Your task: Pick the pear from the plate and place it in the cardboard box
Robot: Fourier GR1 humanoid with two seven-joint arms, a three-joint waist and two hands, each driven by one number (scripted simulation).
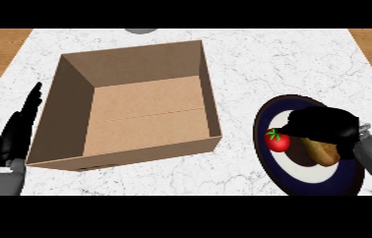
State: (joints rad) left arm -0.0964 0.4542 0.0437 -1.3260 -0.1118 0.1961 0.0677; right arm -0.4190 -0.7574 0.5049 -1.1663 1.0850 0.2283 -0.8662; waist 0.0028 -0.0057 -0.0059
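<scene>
We judge the task to be in its early part. The brown-yellow elongated pear (324,152) lies on the round dark-rimmed plate with a pale centre (270,115), toward 4 o'clock of the view, and the open brown cardboard box (138,116), left of centre, has nothing in it that we can see. Our black right hand (320,123) is over the upper part of the plate, covering the pear's upper end. Its fingers look curled down toward the fruit, but we cannot tell whether they have closed around it or only hover above. So the grasp, the lift, the carry toward 9 o'clock and the release into the box are all left to do.

The pear's long axis runs from about 11 o'clock to 5 o'clock. Its lower end points toward 5 o'clock and is rounded; the other end is hidden under the hand, so we cannot say which end carries the stalk.

A small red tomato with a green top (277,140) sits just beside the pear, at its 9 o'clock side.

Our black left hand (18,129) rests at the 9 o'clock edge, fingers straight and pressed together, just beside the box's left wall.
</scene>
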